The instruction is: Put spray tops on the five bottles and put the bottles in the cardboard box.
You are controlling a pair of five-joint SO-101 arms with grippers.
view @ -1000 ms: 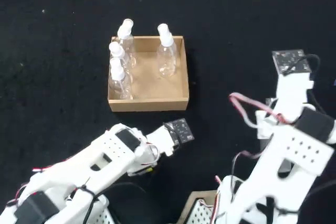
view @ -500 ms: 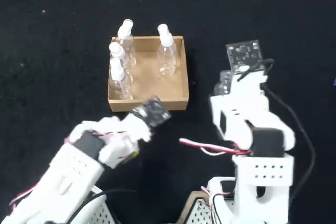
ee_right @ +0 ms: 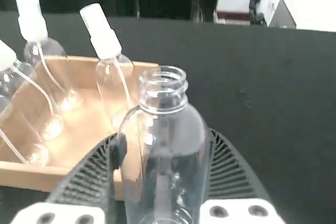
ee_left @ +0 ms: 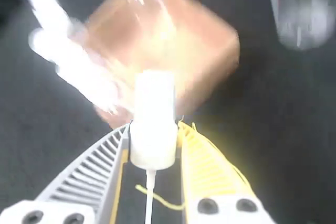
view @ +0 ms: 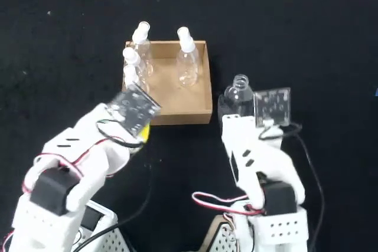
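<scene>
While our right gripper (ee_right: 163, 148) clamps the uncapped bottle (ee_right: 160, 119) just beside the cardboard box (view: 171, 114), our left gripper (ee_left: 153, 129) pinches a spray top (ee_left: 153, 111) near it. Next, we reckon, that top must line up over the bottle's mouth.

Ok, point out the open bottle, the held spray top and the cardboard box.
open bottle (ee_right: 163, 153), right wrist view, clear body.
spray top (ee_left: 154, 129), left wrist view, white collar.
cardboard box (view: 180, 116), high view, near wall.
</scene>
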